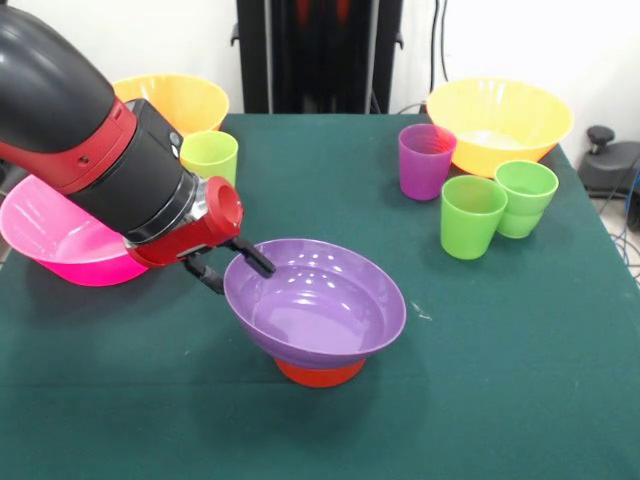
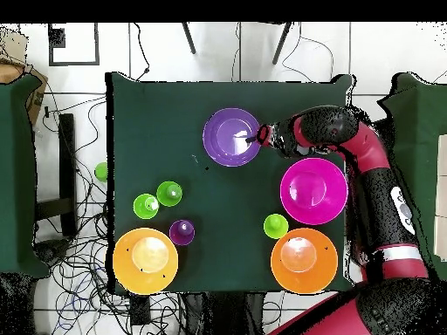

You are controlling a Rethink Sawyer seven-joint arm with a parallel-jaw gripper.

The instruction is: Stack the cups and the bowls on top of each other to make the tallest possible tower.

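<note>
open at purple bowl (image 1: 315, 300) rim, hand (image 1: 228, 268), atop small orange bowl (image 1: 320, 373)

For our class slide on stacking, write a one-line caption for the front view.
The tool is open at the rim of the purple bowl, which sits on a small orange bowl on the green table.

I see lots of bare green tablecloth (image 1: 500, 400) around the shiny purple plastic bowl (image 1: 315, 298) (sitting on a small orange bowl (image 1: 320, 372)). The big pink plastic bowl (image 1: 55, 235) crowds one side.
</note>
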